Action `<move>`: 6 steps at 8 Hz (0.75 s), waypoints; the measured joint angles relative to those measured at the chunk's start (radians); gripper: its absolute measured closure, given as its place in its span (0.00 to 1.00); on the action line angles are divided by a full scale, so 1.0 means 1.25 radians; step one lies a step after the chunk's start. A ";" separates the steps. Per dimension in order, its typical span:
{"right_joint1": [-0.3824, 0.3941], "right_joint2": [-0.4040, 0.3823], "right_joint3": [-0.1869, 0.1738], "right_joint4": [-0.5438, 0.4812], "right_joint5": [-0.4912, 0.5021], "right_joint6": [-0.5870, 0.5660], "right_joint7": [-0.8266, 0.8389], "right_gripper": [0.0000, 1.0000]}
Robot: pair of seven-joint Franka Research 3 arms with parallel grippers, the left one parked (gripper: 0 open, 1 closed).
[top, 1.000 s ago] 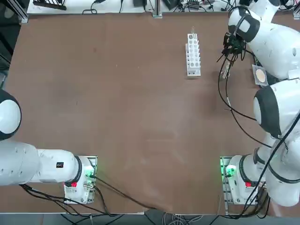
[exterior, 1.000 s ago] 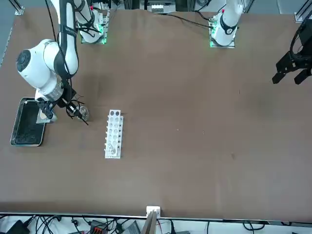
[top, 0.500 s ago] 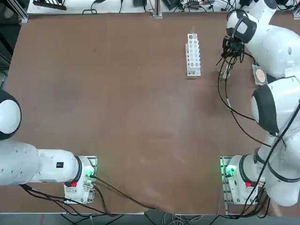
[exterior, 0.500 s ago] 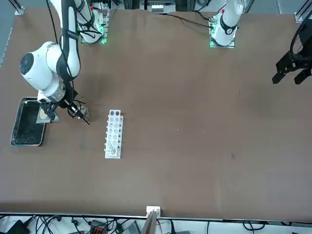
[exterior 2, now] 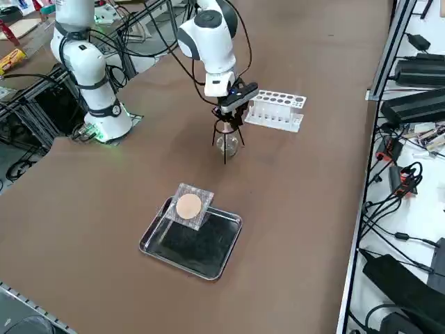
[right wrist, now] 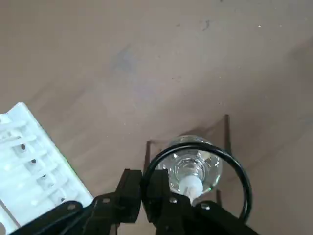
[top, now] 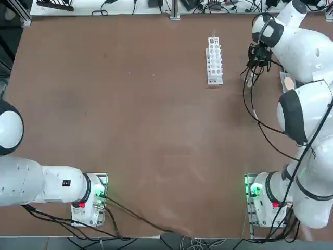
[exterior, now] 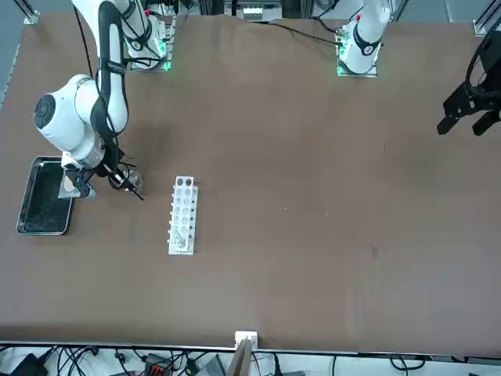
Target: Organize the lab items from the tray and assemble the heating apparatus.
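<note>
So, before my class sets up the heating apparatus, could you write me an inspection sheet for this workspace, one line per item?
Surface: brown table, a few small dark marks
Burner: clear glass, on the table, inside the tripod's legs
Tripod: black wire, around the burner; whether all its feet touch down, cannot tell
Mesh: grey with tan centre, overlapping one end of the tray, not on the tripod
Clutter: white rack, near the tripod
Right pincer: at the tripod, closed on its ring
Cables: black cable looping beside the right arm
Surroundings: side bench with black cases and loose leads
People: nothing seen
</note>
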 joint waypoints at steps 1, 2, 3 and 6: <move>-0.002 0.001 0.004 0.000 0.001 0.000 0.000 0.86; -0.004 0.003 0.010 0.000 0.006 0.000 0.000 0.81; -0.005 0.005 0.014 0.000 0.010 0.001 -0.001 0.78; -0.005 0.006 0.019 0.003 0.012 0.001 -0.003 0.34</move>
